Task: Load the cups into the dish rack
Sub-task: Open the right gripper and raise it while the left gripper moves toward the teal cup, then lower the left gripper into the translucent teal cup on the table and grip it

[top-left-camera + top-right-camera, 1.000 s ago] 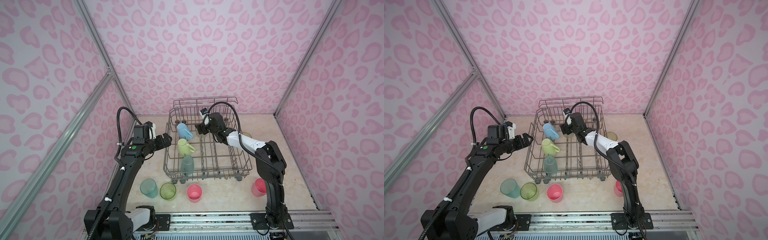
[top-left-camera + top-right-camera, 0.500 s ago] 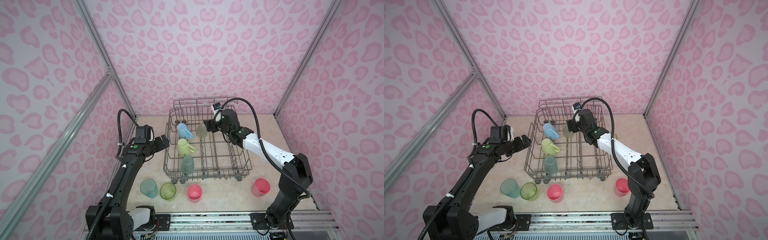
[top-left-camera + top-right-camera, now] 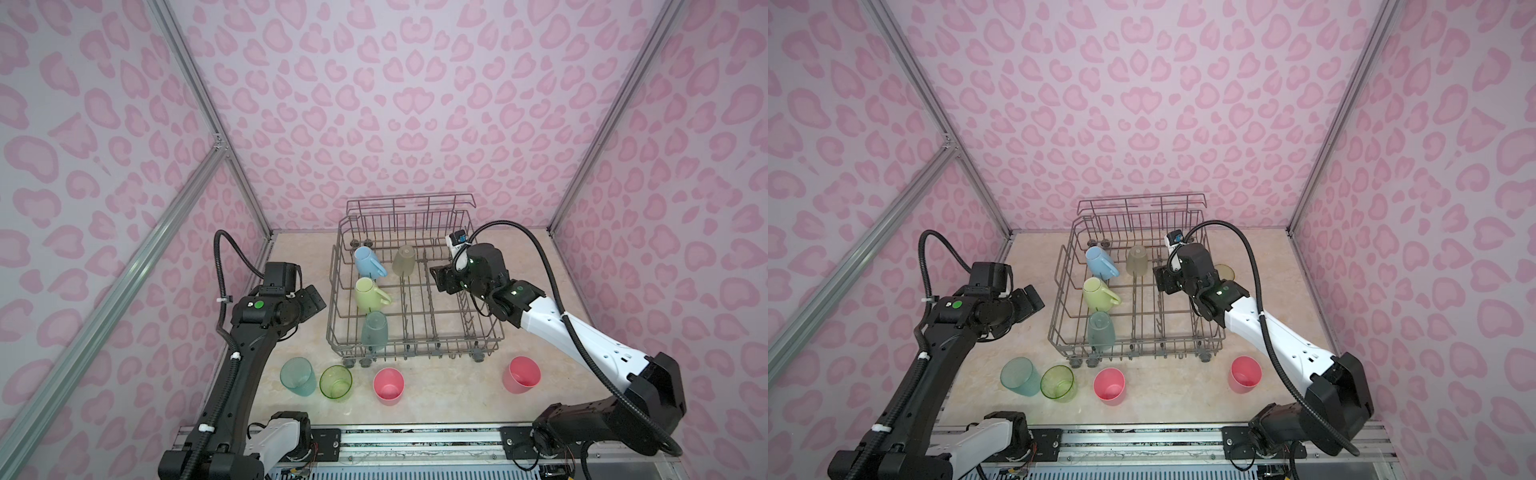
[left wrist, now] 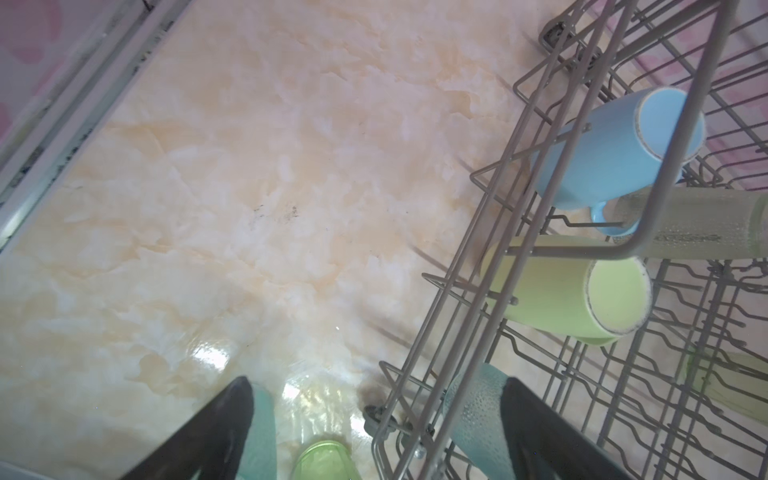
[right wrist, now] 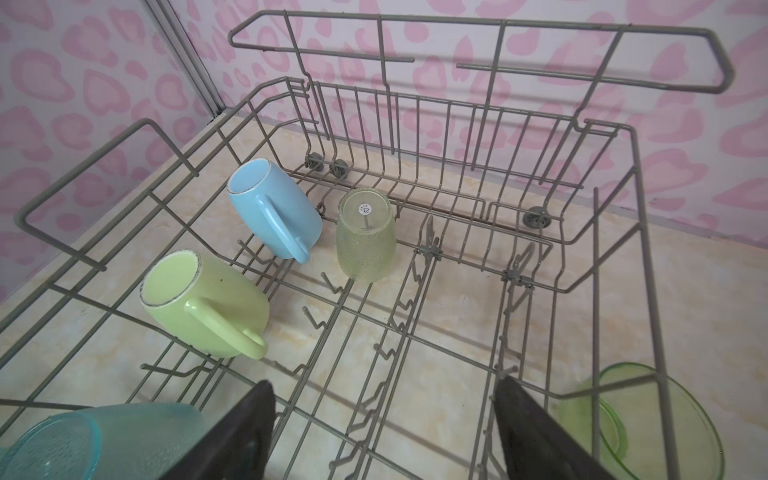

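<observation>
1. The booth has walls (image 3: pixel 395 104) of pink blotches on lilac. The table top (image 3: pixel 436 395) looks like glossy cream marble.
2. The dish rack (image 3: pixel 415 224) stands in the middle, close to the back wall. It is thin grey-brown wire with rows of tines, small wheels and a taller back rail.
3. Four cups are loaded, bottoms up. The light-blue mug (image 3: pixel 369 262), pale-yellow mug (image 3: pixel 370 294) and teal tumbler (image 3: pixel 375 330) make one row along the side nearest the left arm. The greyish-beige cup (image 3: pixel 404 261) is beside the blue mug.
4. Five wait outside, mouths up. In front of the rack are the second teal tumbler (image 3: pixel 297 376), the lime-green cup (image 3: pixel 336 382) and the pink tumbler (image 3: pixel 388 385). The second pink tumbler (image 3: pixel 521 374) is near the front right corner. The second lime-green cup (image 3: pixel 1224 272) stands just beside the right wall of the rack.
5. I judge the loading a little under half done.
6. The mugs are opaque and smooth, with loop handles. The teal, green and beige cups are translucent, pebbled and tapered. The pink ones look plain.
7. The left gripper (image 4: pixel 376 386) hangs beside the rack, spread wide and empty. The right gripper (image 5: pixel 384 382) is over the right half of the rack, also wide and holding nothing.
</observation>
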